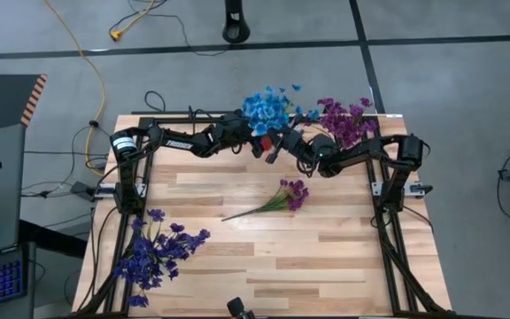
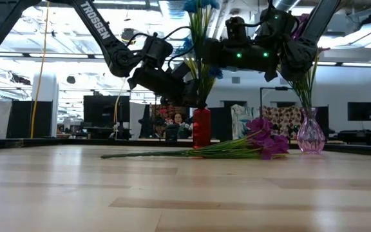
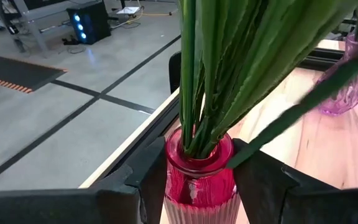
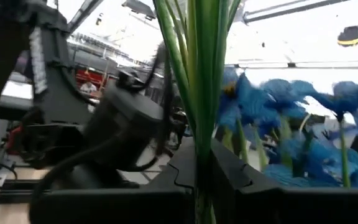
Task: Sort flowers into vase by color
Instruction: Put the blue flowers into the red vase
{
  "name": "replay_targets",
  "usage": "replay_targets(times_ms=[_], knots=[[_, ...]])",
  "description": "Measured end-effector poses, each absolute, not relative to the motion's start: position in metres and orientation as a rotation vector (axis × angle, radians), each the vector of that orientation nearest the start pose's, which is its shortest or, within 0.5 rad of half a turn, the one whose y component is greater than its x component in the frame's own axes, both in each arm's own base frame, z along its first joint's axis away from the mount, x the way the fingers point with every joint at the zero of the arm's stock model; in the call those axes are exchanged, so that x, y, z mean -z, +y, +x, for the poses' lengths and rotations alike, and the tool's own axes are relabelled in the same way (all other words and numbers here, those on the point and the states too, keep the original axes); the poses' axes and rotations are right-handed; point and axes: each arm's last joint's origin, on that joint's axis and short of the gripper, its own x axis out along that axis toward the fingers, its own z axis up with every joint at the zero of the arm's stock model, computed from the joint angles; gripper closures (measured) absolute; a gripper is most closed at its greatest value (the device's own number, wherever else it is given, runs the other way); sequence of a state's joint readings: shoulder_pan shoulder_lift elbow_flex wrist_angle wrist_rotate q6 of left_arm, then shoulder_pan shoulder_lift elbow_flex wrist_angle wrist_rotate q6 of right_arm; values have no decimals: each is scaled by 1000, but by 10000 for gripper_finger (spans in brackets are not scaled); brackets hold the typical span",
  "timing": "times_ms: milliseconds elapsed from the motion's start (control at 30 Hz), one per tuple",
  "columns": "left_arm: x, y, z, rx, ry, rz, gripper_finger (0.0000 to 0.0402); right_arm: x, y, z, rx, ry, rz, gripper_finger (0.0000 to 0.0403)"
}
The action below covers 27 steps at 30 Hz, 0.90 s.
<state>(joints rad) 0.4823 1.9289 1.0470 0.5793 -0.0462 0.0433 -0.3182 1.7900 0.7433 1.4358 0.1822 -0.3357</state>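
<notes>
Through the right wrist camera I see my right gripper (image 4: 202, 186) pinched tight on a bundle of green stems (image 4: 201, 74), which rise straight up between the two dark fingers (image 4: 253, 186) and out of the top of the picture. Just beside the stems, bright blue blossoms (image 4: 291, 106) spread out against a pale, washed-out background. On the other side sits a dark blurred bulk, probably the left arm (image 4: 117, 130), with dark cables curving off it.

Both arms (image 1: 268, 142) raised, seemingly meeting.
</notes>
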Motion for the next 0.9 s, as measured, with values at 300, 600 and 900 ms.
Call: replay_targets(times_ms=[300,600,900], knots=[[-170,186,362,-504,325,-19,246,-216,-110,323,574,-301,-350,356],[-169,185,362,-498,337,-28,246,-214,-102,325,648,-248,-431,356],[-167,180,364,-478,348,-41,247,-217,-105,323,666,-280,-429,356]])
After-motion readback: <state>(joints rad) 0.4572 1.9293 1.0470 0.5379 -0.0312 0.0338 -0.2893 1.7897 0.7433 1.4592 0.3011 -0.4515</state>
